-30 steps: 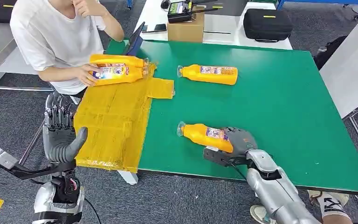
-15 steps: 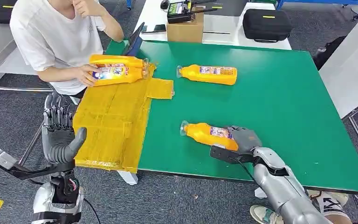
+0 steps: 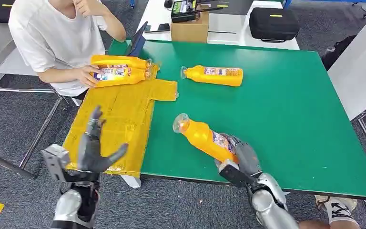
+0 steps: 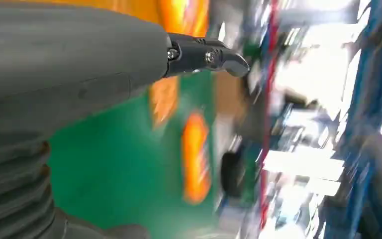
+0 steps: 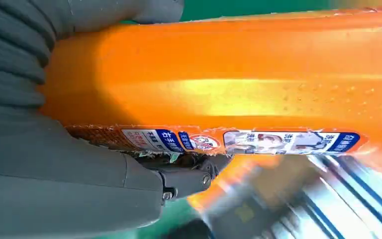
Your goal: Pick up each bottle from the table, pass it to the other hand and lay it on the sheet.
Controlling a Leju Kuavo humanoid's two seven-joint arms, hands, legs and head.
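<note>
A: What takes up most of the head view?

B: The green tabletop (image 3: 286, 109), and over its left part the yellow sheet (image 3: 119, 119), which hangs past the near edge.

A: And who sits at the far left corner?

B: A person in a white shirt (image 3: 52, 36), with one hand (image 3: 86, 75) resting on the two bottles on the sheet (image 3: 121, 70), which lie side by side at its far end.

A: Where are the other bottles?

B: One, the far bottle (image 3: 214, 75), lies on its side on the bare green, just right of the sheet's far corner. The other, the held bottle (image 3: 204, 138), is tilted, its cap end raised and pointing toward the sheet, near the front edge.

A: What holds it?

B: The right robot hand (image 3: 240, 157) grips its base end; the right wrist view shows the thumb and fingers (image 5: 189, 177) wrapped round the orange body by the label.

A: And the left robot hand (image 3: 95, 148)?

B: It is raised over the sheet's near edge, palm up, fingers spread, nothing in it, well apart from the held bottle.
</note>
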